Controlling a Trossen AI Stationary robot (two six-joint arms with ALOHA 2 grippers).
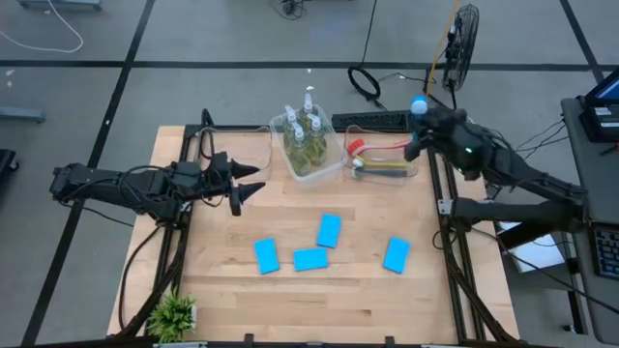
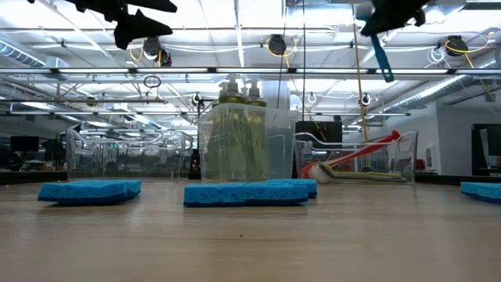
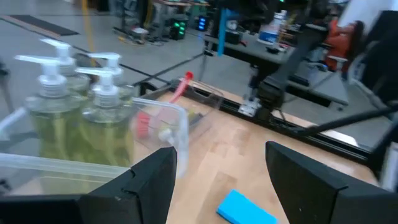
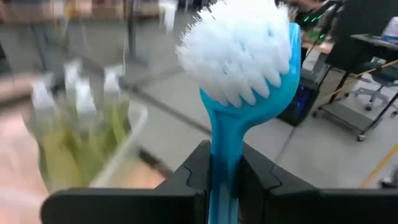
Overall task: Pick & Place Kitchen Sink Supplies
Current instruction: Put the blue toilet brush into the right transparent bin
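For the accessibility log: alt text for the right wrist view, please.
The right pincer is shut on a blue dish brush, its white bristle head standing up close to the camera. Behind it, blurred, pump bottles of yellow-green liquid sit in a clear tub.

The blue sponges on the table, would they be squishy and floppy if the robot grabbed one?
Probably squishy: each blue sponge looks soft and porous in the low view. Likely light, being thin and foamy. They lie flat on the table, so they shouldn't roll or tip. A claw might find the low edges hard to pinch.

the blue brush (image 4: 249, 81) handle is cut off below the right claw (image 4: 224, 180), and the pump bottles (image 4: 78, 124) are blurred.
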